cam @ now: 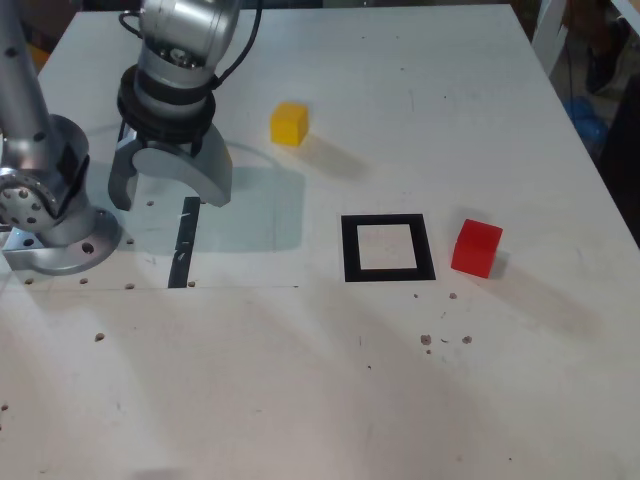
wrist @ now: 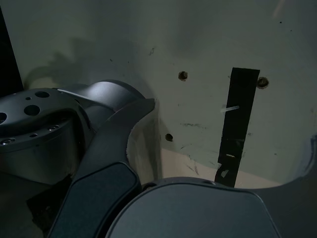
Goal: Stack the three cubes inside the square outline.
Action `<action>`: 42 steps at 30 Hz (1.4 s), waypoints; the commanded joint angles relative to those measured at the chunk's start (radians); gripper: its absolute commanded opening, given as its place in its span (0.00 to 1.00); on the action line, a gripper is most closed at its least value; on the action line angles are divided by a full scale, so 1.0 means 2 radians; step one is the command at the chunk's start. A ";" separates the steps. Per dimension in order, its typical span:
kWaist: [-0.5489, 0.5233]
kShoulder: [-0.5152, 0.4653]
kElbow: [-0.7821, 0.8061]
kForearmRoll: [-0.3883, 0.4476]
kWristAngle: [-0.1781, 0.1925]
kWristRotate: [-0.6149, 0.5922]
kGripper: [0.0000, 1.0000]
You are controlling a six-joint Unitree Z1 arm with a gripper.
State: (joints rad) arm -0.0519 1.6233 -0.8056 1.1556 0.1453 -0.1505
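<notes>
Two cubes show on the white table (cam: 300,380), the yellow cube (cam: 289,123) far and left of the square outline (cam: 388,247), the red cube (cam: 476,247) just right of it; both look light, rigid, best pinched across opposite flat faces by the gripper (cam: 165,192), wide open and empty.

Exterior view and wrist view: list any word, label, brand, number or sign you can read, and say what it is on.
None: no readable text in either view.
The yellow cube and red cube: plain faces, no markings.
The square outline and the black tape strip: plain tape; the strip's pale flecks are scuffs, not letters.
The gripper and the arm's base: bare metal, no visible brand or label.
</notes>
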 commanded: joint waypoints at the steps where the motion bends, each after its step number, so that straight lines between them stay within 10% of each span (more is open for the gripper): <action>1: 0.001 0.003 0.001 0.000 0.001 -0.001 0.99; 42: 0.001 -0.001 -0.001 0.002 -0.004 -0.006 0.99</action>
State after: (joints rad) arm -0.0518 1.6239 -0.8087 1.1600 0.1369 -0.1625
